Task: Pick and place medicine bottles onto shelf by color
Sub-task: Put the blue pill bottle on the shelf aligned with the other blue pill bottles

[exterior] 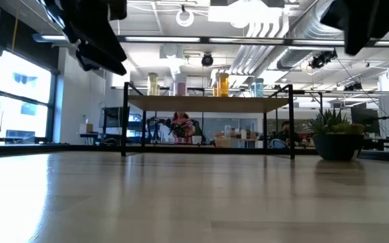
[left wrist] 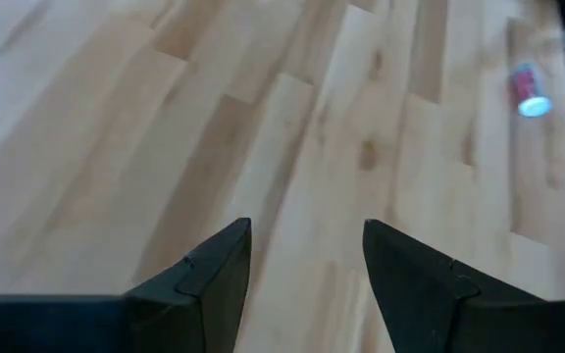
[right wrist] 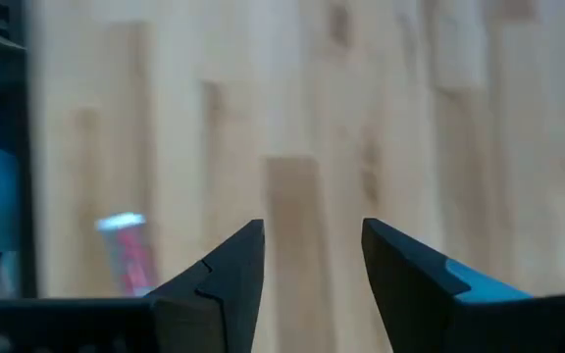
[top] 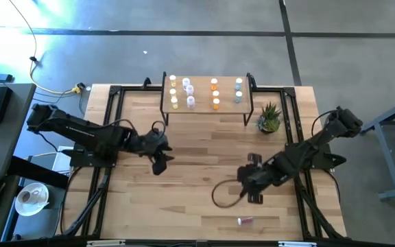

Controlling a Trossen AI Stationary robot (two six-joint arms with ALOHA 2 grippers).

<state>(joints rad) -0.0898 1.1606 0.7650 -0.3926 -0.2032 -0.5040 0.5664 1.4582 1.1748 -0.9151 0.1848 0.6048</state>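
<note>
The table (top: 204, 158) is pale wood planks on a black frame, set on a grey concrete floor. The low view looks past it into a big office with windows and ceiling ducts. From left to right, the left gripper (top: 159, 162) hangs over the planks with its jaws apart and empty. The shelf (top: 204, 108) stands at the far edge, carrying bottles (top: 187, 88) sorted by color, with a potted plant (top: 269, 118) beside it. The right gripper (top: 254, 180) hovers, jaws parted, holding nothing. A red bottle (top: 245, 220) lies on its side near the front edge; both wrist views show it, the low view does not.
</note>
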